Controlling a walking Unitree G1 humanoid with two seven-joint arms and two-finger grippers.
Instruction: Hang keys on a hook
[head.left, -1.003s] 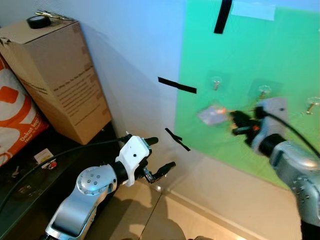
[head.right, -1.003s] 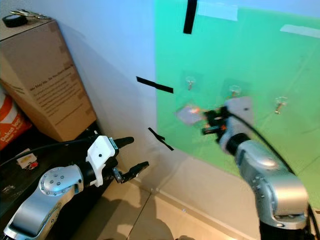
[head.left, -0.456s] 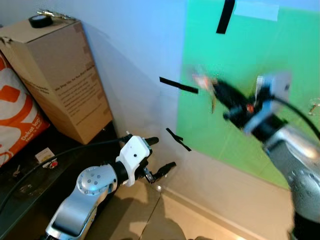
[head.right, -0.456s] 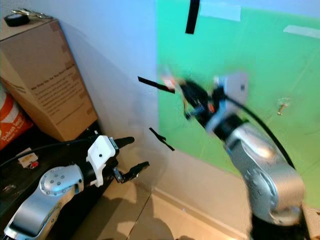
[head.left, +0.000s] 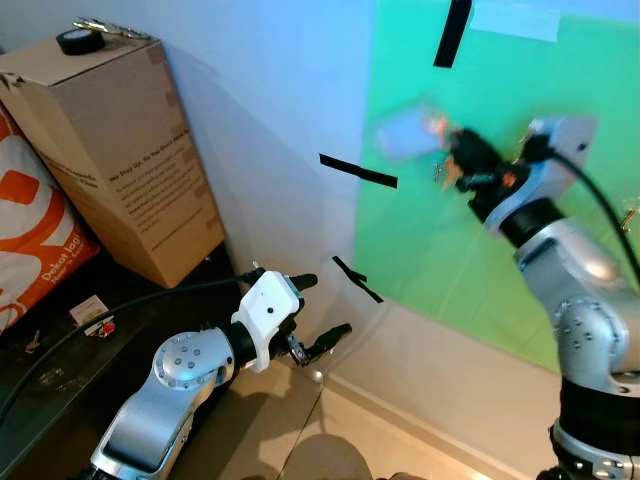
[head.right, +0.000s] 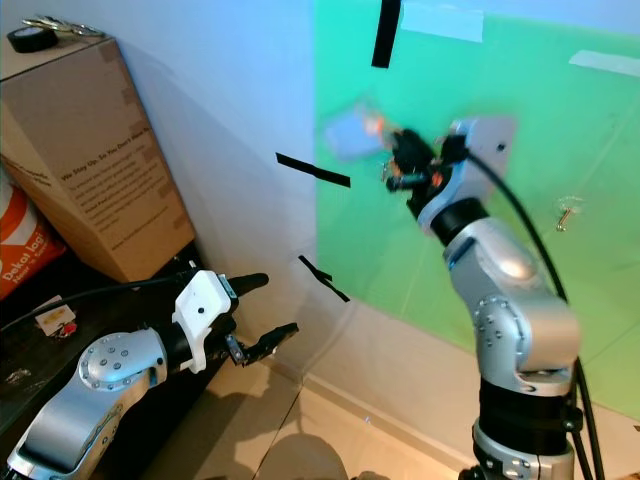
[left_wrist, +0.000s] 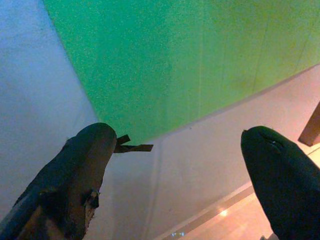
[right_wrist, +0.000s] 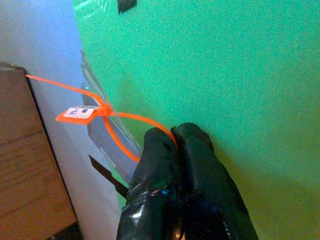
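Note:
My right gripper (head.left: 458, 158) is raised in front of the green sheet (head.left: 470, 250) on the wall and is shut on the orange loop (right_wrist: 120, 145) of the keys. A blurred clear tag (head.left: 404, 131) swings up and left of the fingers, and a small metal piece (head.right: 388, 178) dangles below them. An orange label (right_wrist: 80, 114) sits on the loop in the right wrist view. One small hook (head.right: 567, 211) sticks out of the sheet to the right of the arm. My left gripper (head.left: 322, 308) is held low near the wall, open and holding nothing.
A tall cardboard box (head.left: 115, 160) stands at the left with a black tape roll (head.left: 76, 42) on top. An orange and white bag (head.left: 35, 235) lies beside it. Black tape strips (head.left: 357, 171) mark the wall. A tiled floor (head.left: 300, 430) lies below.
My right gripper has lifted the keys from below the hooks to higher on the green sheet, swinging left and back. The tag swung with it. The left arm has not moved.

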